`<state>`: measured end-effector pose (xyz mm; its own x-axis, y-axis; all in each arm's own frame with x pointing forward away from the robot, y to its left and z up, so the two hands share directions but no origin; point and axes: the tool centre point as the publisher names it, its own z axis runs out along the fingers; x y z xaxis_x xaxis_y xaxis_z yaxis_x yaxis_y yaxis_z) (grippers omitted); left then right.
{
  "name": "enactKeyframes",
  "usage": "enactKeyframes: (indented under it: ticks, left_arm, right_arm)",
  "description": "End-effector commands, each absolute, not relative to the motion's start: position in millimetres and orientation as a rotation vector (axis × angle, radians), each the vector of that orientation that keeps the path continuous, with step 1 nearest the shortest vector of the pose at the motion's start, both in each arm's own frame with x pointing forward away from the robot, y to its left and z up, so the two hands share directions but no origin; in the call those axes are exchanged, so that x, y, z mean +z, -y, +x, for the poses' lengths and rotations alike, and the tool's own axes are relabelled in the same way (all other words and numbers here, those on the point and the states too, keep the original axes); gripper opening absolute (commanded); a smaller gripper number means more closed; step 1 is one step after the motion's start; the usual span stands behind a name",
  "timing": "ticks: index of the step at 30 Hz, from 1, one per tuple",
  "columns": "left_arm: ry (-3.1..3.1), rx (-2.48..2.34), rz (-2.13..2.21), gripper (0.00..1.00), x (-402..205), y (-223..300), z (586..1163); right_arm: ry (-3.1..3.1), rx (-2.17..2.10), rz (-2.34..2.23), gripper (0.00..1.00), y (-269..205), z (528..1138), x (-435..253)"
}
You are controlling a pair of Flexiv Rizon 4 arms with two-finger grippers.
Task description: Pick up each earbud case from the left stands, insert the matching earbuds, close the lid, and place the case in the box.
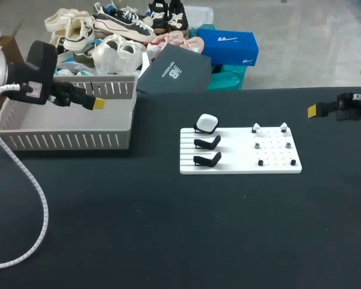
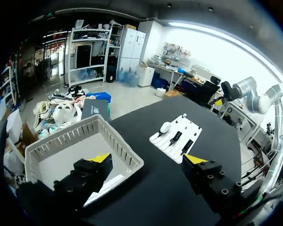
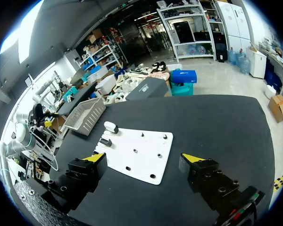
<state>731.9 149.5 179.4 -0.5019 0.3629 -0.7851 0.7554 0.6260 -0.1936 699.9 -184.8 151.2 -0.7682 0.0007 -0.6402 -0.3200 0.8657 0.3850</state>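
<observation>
stage: one earbud case (image 1: 207, 123) on far stand, two stands (image 1: 207, 142) bare, one earbud pair (image 1: 254, 128) waiting | left hand (image 2: 147, 158) spread wide, empty, over basket (image 1: 66, 141) | right hand (image 3: 143, 157) spread wide, empty

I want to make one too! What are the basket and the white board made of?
The basket looks like matte pale plastic: thin, evenly slotted walls. The white board seems smooth hard plastic, with neat grooves, though painted metal is possible.

plain black table top (image 1: 168, 229)
</observation>
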Motion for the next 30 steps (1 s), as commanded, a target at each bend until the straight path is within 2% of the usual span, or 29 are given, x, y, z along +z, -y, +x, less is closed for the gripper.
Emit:
enactKeyframes:
  ticks: [1,15,30]
  left_arm:
    - [-1.95,-0.878,1.128,1.0,174,-140,750]
    - [-1.749,-0.909,1.505,1.0,145,-92,774]
    - [-1.669,-0.965,1.542,1.0,100,-40,801]
  right_arm:
    - [-2.376,0.643,-0.233,1.0,186,701,151]
    - [-2.376,0.643,-0.233,1.0,186,701,151]
    - [-2.376,0.643,-0.233,1.0,186,701,151]
